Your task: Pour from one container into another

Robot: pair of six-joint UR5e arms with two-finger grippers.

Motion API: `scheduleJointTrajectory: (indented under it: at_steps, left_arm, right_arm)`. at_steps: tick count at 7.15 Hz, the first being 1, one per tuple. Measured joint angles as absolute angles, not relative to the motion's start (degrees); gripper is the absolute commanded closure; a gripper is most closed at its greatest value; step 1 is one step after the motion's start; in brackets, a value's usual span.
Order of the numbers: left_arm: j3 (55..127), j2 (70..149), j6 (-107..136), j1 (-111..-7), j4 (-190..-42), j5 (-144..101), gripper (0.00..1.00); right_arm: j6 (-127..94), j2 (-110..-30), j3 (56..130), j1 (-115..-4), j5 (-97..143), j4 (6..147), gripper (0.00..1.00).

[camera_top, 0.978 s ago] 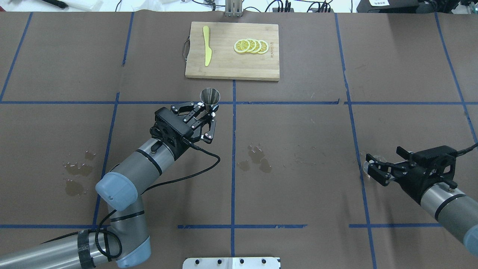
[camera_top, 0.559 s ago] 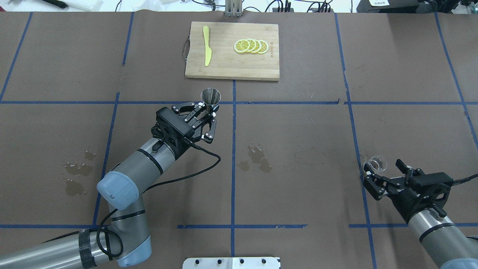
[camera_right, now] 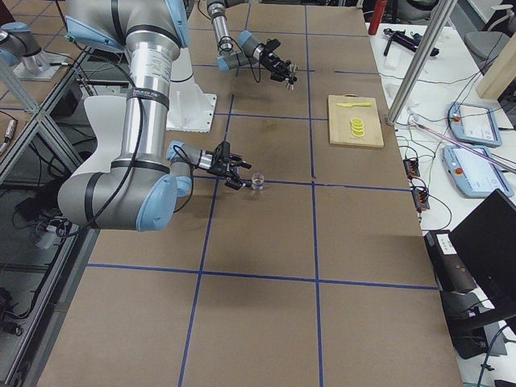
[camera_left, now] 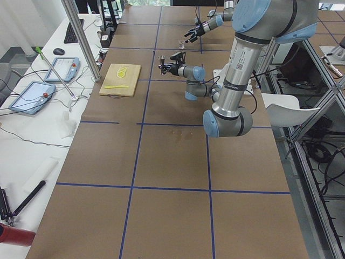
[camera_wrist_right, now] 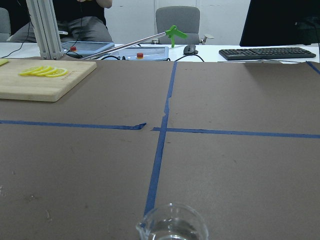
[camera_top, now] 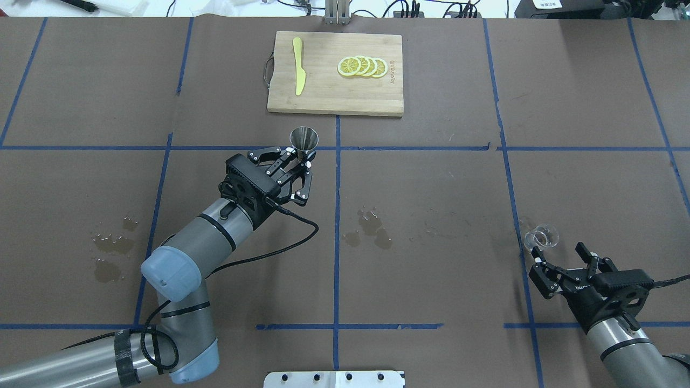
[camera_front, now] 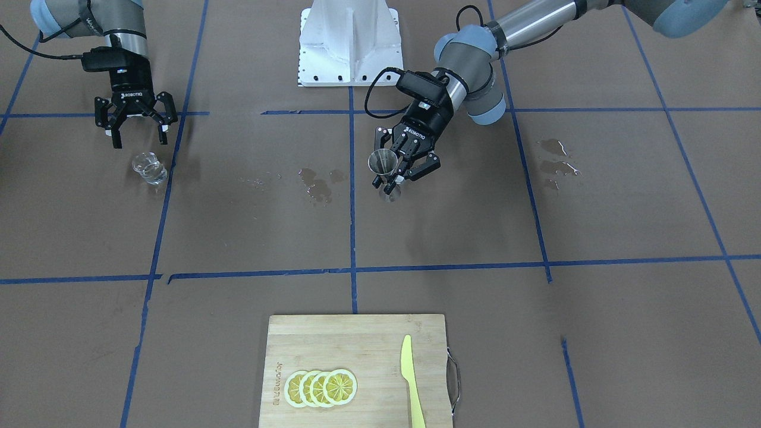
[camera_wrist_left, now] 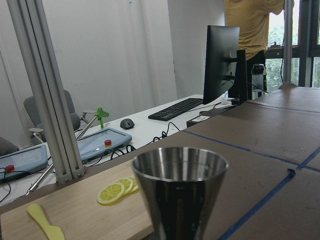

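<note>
I'm looking over a table [camera_top: 431, 188] papered brown and gridded with blue tape. Wet patches [camera_top: 372, 229] are showing mid-table, a cutting board [camera_top: 323, 97] is lying at the far edge, and desks with a monitor [camera_wrist_left: 222, 62] are standing beyond. The left gripper [camera_top: 303, 160] is clamping the metal jigger [camera_top: 304, 139] upright. The clear glass [camera_top: 540, 237] is standing just ahead of the right gripper [camera_top: 558, 263], whose fingers are spread and touching nothing.

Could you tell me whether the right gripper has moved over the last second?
Yes: the right gripper has backed straight down in the overhead view, off the small clear drinking glass.
</note>
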State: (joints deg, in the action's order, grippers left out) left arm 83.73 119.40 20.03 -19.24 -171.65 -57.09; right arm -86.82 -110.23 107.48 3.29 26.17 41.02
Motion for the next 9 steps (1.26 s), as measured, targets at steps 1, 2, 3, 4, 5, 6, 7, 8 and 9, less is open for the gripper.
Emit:
scheduleJointTrajectory:
  at_steps: [1,2,3,4,5,6,7,8,9]
  left_arm:
    - [83.7,119.4,20.0,-19.2,-171.6,-57.1,1.00]
    - [83.7,119.4,20.0,-19.2,-171.7,-57.1,1.00]
    - [83.8,119.4,20.0,-19.3,-171.6,-57.1,1.00]
    - [83.8,119.4,20.0,-19.3,-171.7,-57.1,1.00]
    - [83.8,119.4,20.0,-19.3,-171.7,-57.0,1.00]
    - [83.8,119.4,20.0,-19.3,-171.7,-57.0,1.00]
    - [83.8,119.4,20.0,-19.3,-171.7,-57.0,1.00]
    - [83.8,119.4,20.0,-19.4,-171.7,-57.0,1.00]
    - [83.8,119.4,20.1,-19.4,-171.7,-57.0,1.00]
  right_arm:
    - [-87.1,-109.3,105.6,3.4,25.3,41.0,0.02]
    - [-87.2,-107.8,103.6,3.4,24.8,41.0,0.02]
    - [-86.9,-106.7,102.5,3.4,24.7,41.0,0.02]
    - [-86.6,-106.1,102.1,3.4,24.7,41.0,0.03]
    - [-86.3,-105.7,101.9,3.5,24.9,41.0,0.03]
    - [-86.0,-105.3,101.7,3.5,25.1,41.0,0.03]
    - [-85.6,-104.8,101.5,3.4,25.3,41.0,0.03]
    - [-84.9,-104.5,101.4,3.0,25.7,41.0,0.03]
    - [-84.4,-104.2,101.2,2.4,26.2,41.0,0.03]
